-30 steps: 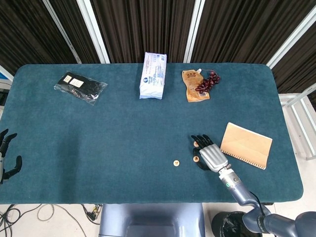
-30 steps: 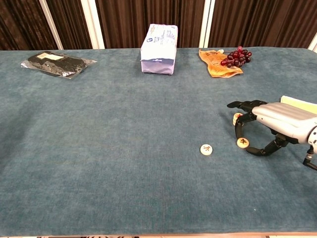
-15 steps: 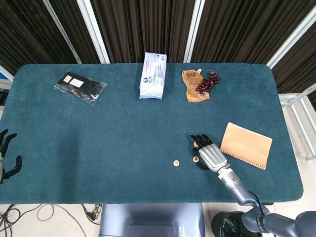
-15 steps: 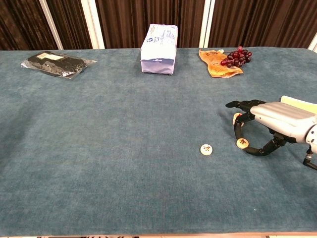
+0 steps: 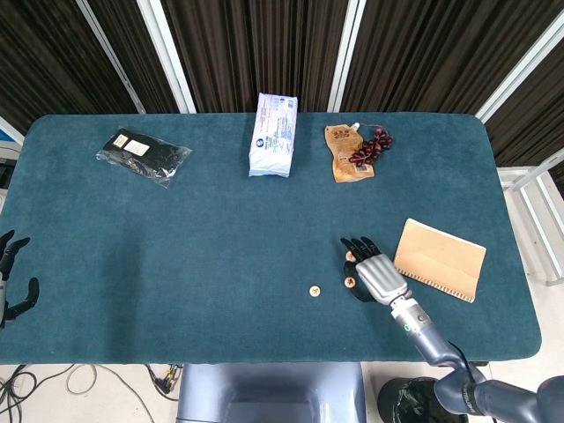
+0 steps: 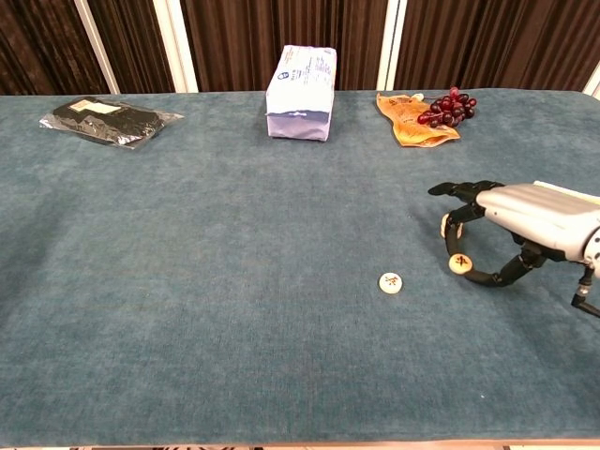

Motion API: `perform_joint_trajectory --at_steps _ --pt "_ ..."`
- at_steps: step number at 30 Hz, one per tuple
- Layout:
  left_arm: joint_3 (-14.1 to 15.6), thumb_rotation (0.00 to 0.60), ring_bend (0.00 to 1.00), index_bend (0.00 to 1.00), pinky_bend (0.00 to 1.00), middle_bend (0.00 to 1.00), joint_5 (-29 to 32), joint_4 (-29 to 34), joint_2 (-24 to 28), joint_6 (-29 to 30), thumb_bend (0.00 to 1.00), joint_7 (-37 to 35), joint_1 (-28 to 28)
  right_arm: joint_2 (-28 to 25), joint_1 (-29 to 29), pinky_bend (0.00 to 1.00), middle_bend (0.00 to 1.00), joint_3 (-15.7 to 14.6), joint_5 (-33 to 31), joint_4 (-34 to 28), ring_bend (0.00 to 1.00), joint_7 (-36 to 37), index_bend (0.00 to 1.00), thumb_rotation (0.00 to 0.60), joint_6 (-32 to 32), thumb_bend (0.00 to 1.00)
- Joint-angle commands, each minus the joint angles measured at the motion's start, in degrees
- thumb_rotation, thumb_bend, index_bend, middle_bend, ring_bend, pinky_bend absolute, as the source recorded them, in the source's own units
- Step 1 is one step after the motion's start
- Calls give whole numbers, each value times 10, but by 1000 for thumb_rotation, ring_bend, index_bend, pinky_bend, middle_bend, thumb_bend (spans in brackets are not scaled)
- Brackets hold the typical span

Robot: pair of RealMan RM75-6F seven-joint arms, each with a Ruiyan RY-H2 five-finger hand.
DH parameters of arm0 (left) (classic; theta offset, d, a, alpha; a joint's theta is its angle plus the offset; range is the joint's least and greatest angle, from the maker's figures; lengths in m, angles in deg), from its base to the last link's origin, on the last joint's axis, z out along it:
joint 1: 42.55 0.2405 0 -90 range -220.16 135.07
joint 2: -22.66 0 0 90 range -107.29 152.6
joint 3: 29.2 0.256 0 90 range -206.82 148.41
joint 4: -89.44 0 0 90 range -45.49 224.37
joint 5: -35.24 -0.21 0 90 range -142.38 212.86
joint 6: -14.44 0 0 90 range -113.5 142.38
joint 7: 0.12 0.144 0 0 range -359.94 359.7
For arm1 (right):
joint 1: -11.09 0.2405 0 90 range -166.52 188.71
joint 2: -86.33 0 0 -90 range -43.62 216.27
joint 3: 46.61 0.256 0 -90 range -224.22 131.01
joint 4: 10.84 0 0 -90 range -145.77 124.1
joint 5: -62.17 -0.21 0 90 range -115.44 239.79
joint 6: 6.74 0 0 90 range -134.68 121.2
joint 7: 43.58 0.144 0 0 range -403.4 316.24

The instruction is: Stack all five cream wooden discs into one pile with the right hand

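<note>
- Right hand (image 6: 511, 225) near the table's right front, palm down, fingers curled; it pinches one cream disc (image 6: 459, 264) between thumb and a fingertip.
- A second disc (image 6: 446, 225) shows behind the fingers; whether it touches them cannot be told.
- A third disc (image 6: 391, 282) lies alone on the cloth, left of the hand and apart from it.
- Tan notebook (image 5: 440, 259) lies just right of the hand.
- Left hand (image 5: 12, 273) at the table's left edge, fingers apart, holding nothing.
- Along the far edge: black packet (image 5: 143, 155), white pack (image 5: 273, 135), orange pouch (image 5: 345, 152) with grapes (image 5: 372, 146) on it.
</note>
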Motion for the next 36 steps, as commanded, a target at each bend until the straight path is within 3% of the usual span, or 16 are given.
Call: perform_joint_trajectory --at_steps 1,13,36 --pt "0 600 0 158 0 0 -1 0 0 1 483 0 0 -22 4 0 0 9 -10 -29 0 -6 553 600 -6 404" --pt "0 600 0 158 0 0 -2 1 0 1 483 0 0 -71 32 0 0 58 -70 -100 0 -59 553 600 -43 404" --pt "-2 600 0 158 0 0 0 -1 0 1 483 -3 0 -47 73 0 0 73 -134 -53 0 -85 553 600 -109 405"
